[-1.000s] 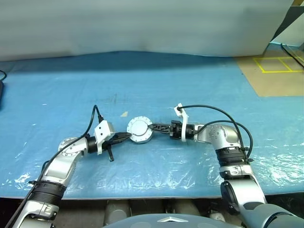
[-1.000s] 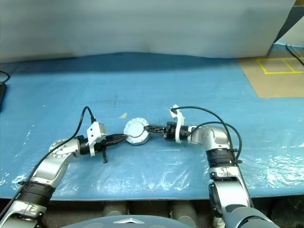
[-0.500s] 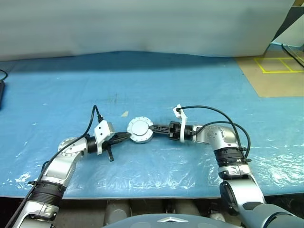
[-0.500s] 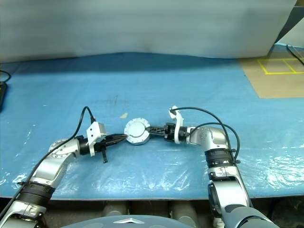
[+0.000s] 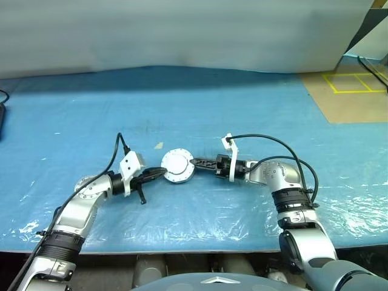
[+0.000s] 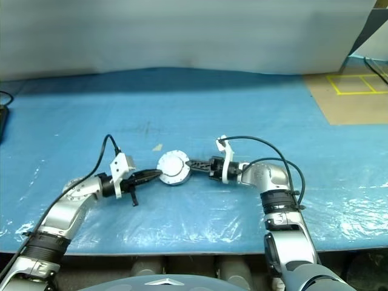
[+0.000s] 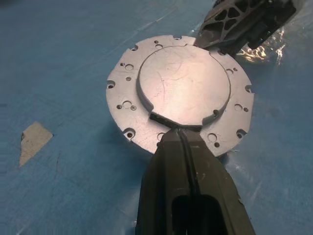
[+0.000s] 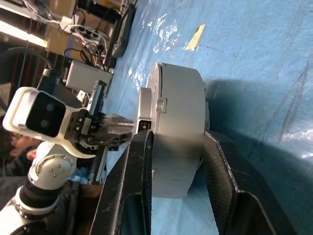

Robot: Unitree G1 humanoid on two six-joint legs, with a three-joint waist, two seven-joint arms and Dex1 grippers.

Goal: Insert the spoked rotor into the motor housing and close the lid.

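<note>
The motor housing (image 5: pixel 178 167) is a round silver puck on the blue table, with a flanged plate full of small holes and a raised flat disc (image 7: pixel 183 83) facing up. Its coils are hidden. The spoked rotor and the lid are hidden or out of view. My left gripper (image 7: pixel 179 133) is shut, and its tip rests on the plate at a notch in the raised disc's edge. My right gripper (image 8: pixel 176 137) comes from the opposite side, with its fingers (image 8: pixel 142 161) clamped on both sides of the housing's silver body (image 8: pixel 178 112).
A small tan tape scrap (image 5: pixel 158 145) lies just behind the housing. A brown board with yellow lines (image 5: pixel 351 91) sits at the back right. A dark object (image 5: pixel 2 115) is at the far left edge. The table's front edge runs close under both arms.
My right gripper's fingers have closed in on the housing. My left wrist has rolled a little with its tip staying at the plate. The housing has stayed put.
</note>
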